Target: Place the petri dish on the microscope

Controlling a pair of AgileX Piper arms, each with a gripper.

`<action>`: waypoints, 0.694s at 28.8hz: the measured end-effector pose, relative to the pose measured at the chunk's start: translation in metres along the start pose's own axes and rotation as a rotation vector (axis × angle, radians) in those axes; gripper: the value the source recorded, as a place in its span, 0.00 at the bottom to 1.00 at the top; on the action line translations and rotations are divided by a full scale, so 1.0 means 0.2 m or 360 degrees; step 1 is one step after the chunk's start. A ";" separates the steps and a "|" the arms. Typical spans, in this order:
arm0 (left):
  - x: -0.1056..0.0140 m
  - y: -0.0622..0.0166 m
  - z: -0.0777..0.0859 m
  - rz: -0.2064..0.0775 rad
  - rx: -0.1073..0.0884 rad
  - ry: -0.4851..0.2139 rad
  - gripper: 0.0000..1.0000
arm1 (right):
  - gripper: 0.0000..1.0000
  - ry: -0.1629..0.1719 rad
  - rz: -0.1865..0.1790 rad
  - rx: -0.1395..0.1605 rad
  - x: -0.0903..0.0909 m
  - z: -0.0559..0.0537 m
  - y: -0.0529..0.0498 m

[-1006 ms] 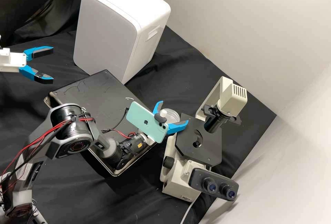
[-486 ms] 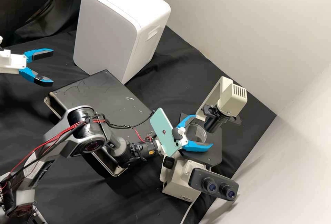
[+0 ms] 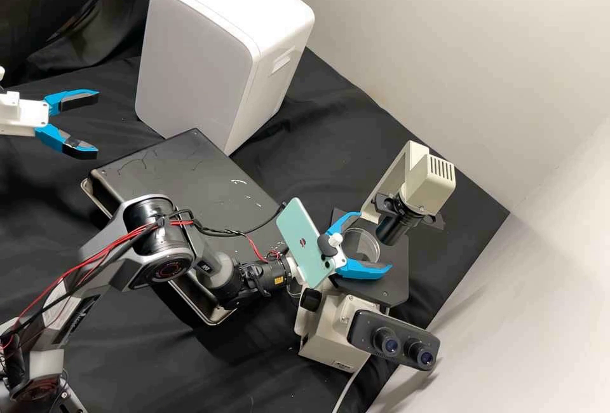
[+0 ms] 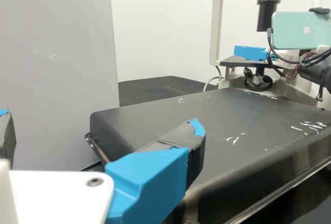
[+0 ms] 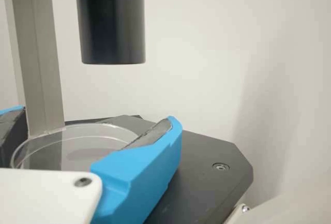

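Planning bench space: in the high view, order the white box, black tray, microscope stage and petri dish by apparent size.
Largest: white box and black tray, too alike to rank, the tray partly behind the right arm.
Then microscope stage.
Smallest: petri dish.

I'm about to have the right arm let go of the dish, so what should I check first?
1. Dish held between the right gripper fingers: ok.
2. Dish over the stage: ok.
3. Dish below the lens barrel, with a gap between them: ok.
4. Dish bottom resting flat on the stage: cannot tell.
5. Dish centred on the stage opening: cannot tell, the opening is covered.
6. Left gripper open and well away from the microscope: ok.
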 end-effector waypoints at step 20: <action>0.00 -0.009 0.00 -0.0016 0.0000 0.0001 1.00 | 1.00 -0.0007 -0.0006 0.0000 0.00 0.01 -0.01</action>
